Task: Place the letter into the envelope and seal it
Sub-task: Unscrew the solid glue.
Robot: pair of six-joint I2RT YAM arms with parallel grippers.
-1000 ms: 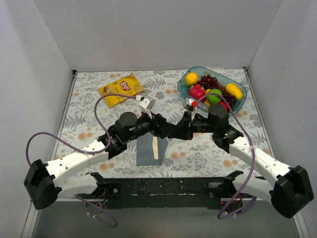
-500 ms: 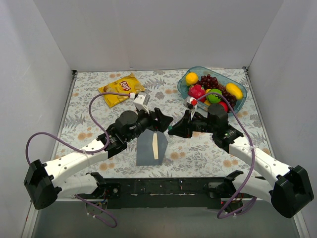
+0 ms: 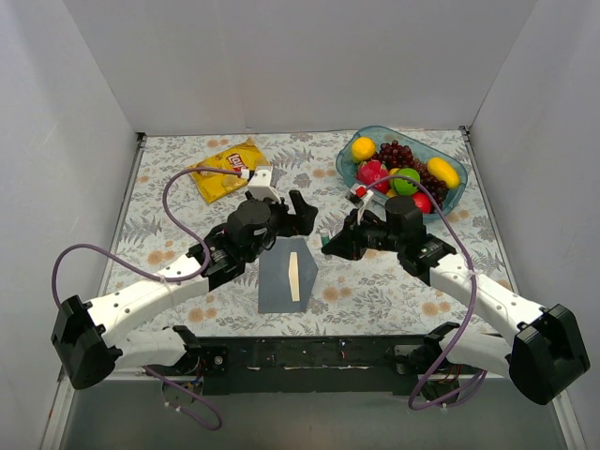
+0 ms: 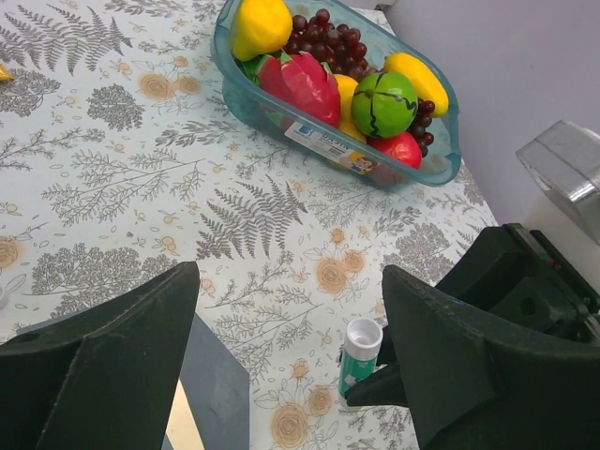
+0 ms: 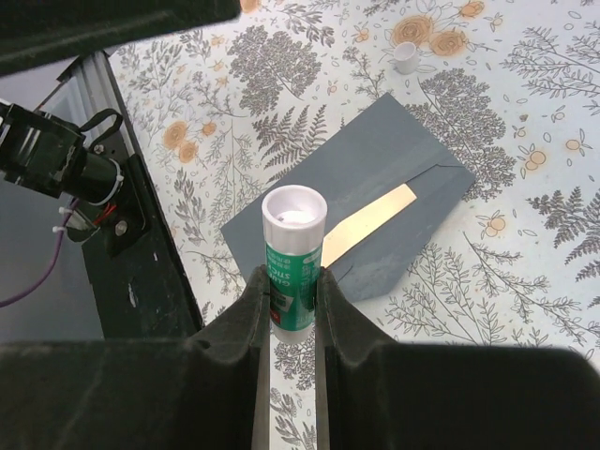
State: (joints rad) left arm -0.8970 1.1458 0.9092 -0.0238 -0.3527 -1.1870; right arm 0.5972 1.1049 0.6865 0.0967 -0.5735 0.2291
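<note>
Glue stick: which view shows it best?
Right wrist: the glue stick stands centre frame, uncapped, clamped in the right hand. Left wrist shows it small near the bottom; top external hardly shows it.

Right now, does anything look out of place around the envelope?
A white cap lies loose beyond the envelope; the glue stick in the right pincer is uncapped. A strip of letter shows.
</note>
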